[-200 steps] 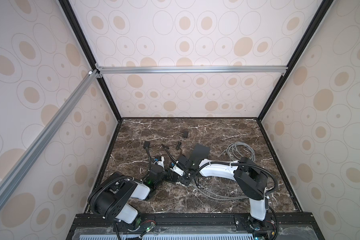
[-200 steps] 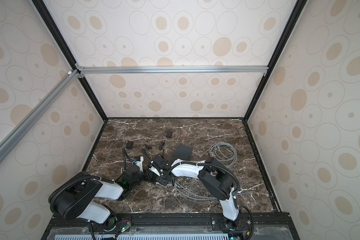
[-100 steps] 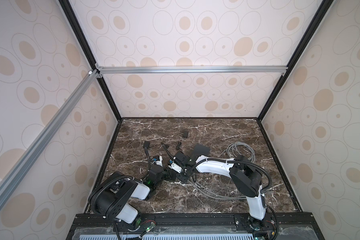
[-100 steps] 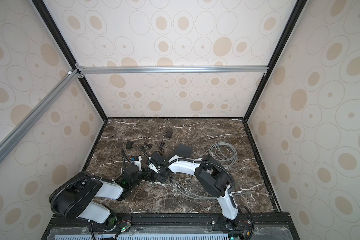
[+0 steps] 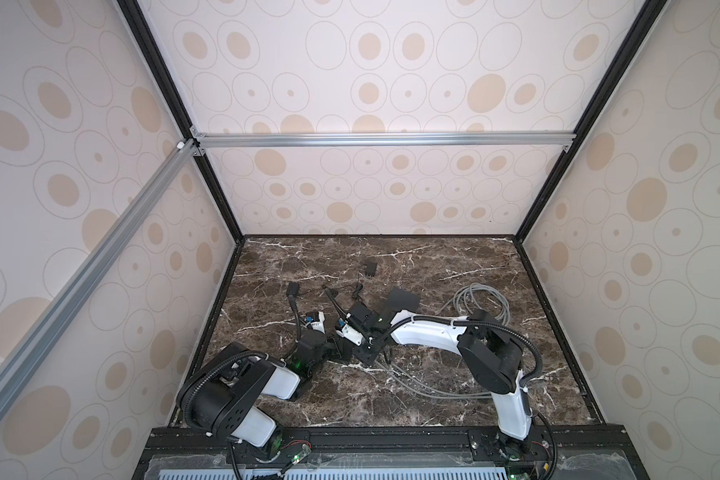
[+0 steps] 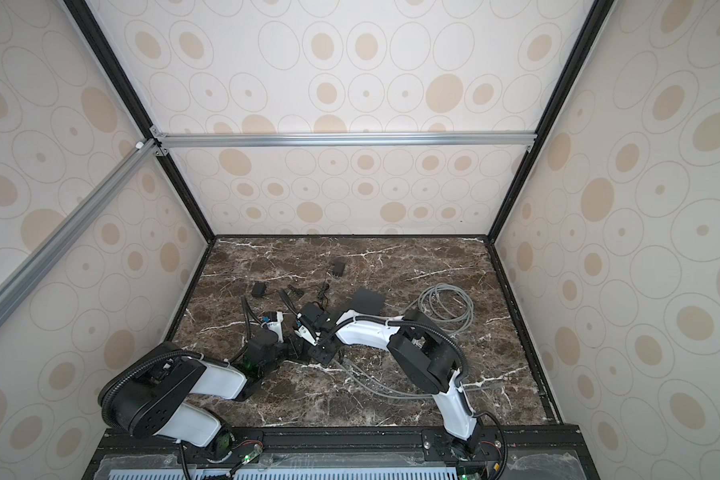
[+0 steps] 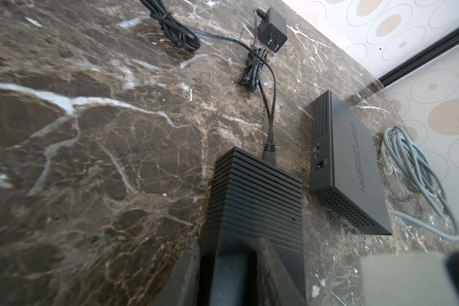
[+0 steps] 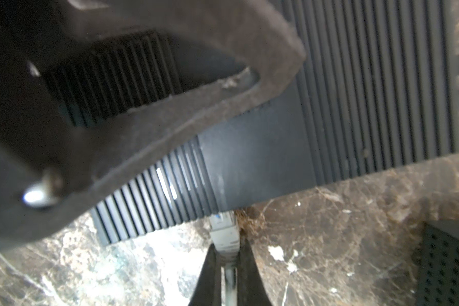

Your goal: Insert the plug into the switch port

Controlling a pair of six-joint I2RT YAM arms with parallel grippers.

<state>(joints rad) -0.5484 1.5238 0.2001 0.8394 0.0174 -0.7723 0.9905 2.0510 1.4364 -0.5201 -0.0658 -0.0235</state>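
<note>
**Push the plug straight in while the switch is braced**

The right fingers [image 8: 209, 270] pinch the grey plug [image 8: 224, 234] just behind its nose, which touches the edge of the ribbed switch [image 8: 260, 164]. Whether it has seated is hidden. The left fingers [image 7: 186, 275] clamp that switch near the middle of the counter [image 7: 90, 132]. A straight, level push looks best, with the switch held firm against sliding.

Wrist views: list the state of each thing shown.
Left gripper: shut on ribbed box.
Right gripper: shut on plug.
Plug: tip at ribbed box's edge; seating hidden.
Mercury box: lying flat, visible port empty.
Grey cable: coiled.
Power adapter: lying loose, prongs bare.
</note>
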